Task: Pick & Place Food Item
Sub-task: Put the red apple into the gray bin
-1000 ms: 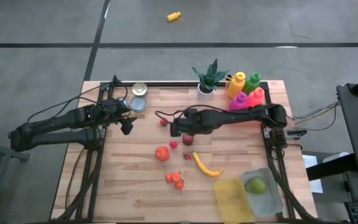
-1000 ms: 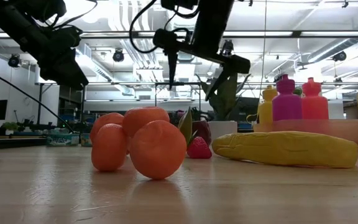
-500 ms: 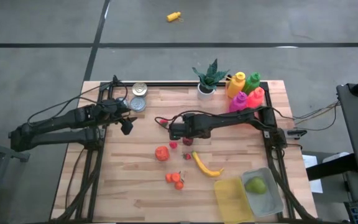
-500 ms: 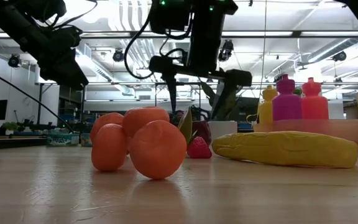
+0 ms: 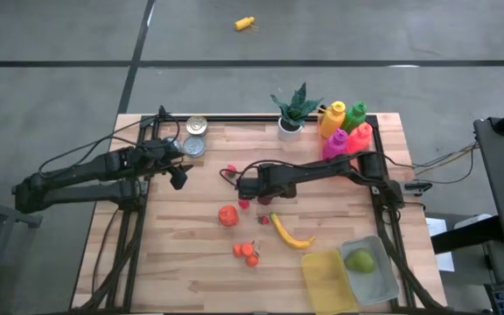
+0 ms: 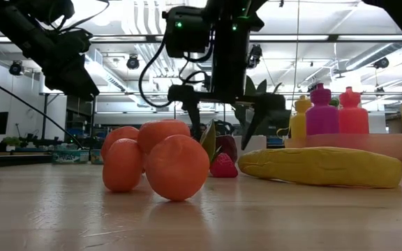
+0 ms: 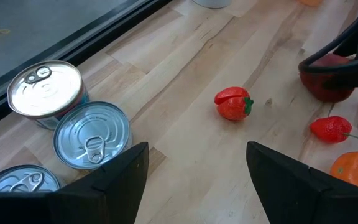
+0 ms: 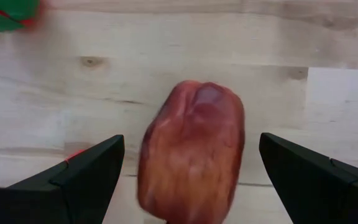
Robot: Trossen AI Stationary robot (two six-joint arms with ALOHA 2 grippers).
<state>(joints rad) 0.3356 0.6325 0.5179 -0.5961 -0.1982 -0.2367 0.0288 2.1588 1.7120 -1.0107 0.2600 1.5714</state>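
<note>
Two arms in view, only the right one working. Right gripper (image 5: 265, 194) hangs low over mid-table w/ jaws spread wide, nothing held; its fingers (image 8: 86, 171) straddle the red apple (image 8: 192, 152), which sits on the table (image 5: 191, 262) between them, not yet touched as far as the wrist view shows. Apple lies just beside a strawberry (image 6: 222, 166), near the banana (image 5: 289, 233). Step in hand, by judgement: final approach before the grasp. Next move prob needs a short drop, then closing squarely on the apple w/o nudging the strawberry, then carry to the tray (image 5: 385, 284) by the near right corner. Left gripper (image 5: 178, 178) waits by the cans (image 5: 195, 136), partly open, empty.
</note>
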